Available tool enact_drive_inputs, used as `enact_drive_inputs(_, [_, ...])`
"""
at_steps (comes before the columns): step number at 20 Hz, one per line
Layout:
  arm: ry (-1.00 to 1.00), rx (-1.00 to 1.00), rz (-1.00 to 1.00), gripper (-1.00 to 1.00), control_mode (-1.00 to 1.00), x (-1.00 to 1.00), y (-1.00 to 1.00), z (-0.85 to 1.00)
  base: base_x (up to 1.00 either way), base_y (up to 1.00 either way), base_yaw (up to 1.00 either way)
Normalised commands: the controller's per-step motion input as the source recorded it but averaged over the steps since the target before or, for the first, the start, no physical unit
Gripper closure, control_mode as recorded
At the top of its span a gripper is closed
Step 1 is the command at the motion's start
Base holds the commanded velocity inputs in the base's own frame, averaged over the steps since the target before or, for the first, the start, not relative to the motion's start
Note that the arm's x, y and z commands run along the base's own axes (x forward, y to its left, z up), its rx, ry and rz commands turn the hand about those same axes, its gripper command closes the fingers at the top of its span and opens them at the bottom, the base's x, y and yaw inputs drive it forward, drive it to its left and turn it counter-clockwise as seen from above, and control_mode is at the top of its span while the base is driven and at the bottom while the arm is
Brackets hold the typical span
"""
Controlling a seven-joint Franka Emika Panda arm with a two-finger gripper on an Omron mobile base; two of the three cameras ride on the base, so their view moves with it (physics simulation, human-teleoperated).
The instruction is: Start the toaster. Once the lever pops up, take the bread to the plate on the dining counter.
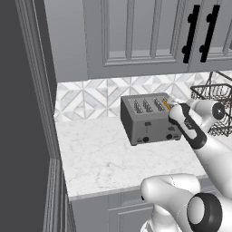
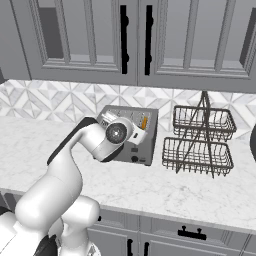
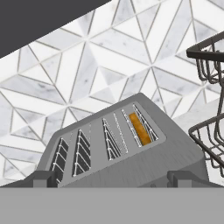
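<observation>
The dark grey toaster [image 1: 144, 121] [image 2: 143, 148] stands on the white marble counter [image 1: 99, 154] against the tiled wall. The bread [image 1: 166, 105] [image 2: 144, 122] [image 3: 140, 128] sits down in its rightmost slot, with just the golden-orange top edge showing. My gripper [image 3: 114, 179] is open and empty, up at the toaster's top, over its right end, its two fingertips spread about as wide as the toaster [image 3: 131, 162]. In the left base view my hand hangs at the toaster's front right corner. The plate and the dining counter are out of view.
A two-tier black wire basket [image 1: 216, 97] [image 2: 199, 141] [image 3: 210, 57] stands close to the right of the toaster. Grey wall cabinets [image 1: 136, 36] hang above. A tall dark panel [image 1: 22, 113] closes the counter's left end.
</observation>
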Motion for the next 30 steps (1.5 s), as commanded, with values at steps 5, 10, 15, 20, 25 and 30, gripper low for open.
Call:
enact_drive_inputs(5, [0.0, 0.0, 0.0, -1.0, -1.0, 0.0, 0.0, 0.0, 0.0, 0.0, 0.0])
enact_drive_inputs(10, [0.0, 0.0, 0.0, -1.0, -1.0, 0.0, 0.0, 0.0, 0.0, 0.0, 0.0])
enact_drive_inputs(15, [0.0, 0.0, 0.0, -1.0, -1.0, 0.0, 0.0, 0.0, 0.0, 0.0, 0.0])
enact_drive_inputs(20, [0.0, 0.0, 0.0, -1.0, -1.0, 0.0, 0.0, 0.0, 0.0, 0.0, 0.0])
enact_drive_inputs(25, [0.0, 0.0, 0.0, -1.0, -1.0, 0.0, 0.0, 0.0, 0.0, 0.0, 0.0])
enact_drive_inputs(30, [0.0, 0.0, 0.0, -1.0, -1.0, 0.0, 0.0, 0.0, 0.0, 0.0, 0.0])
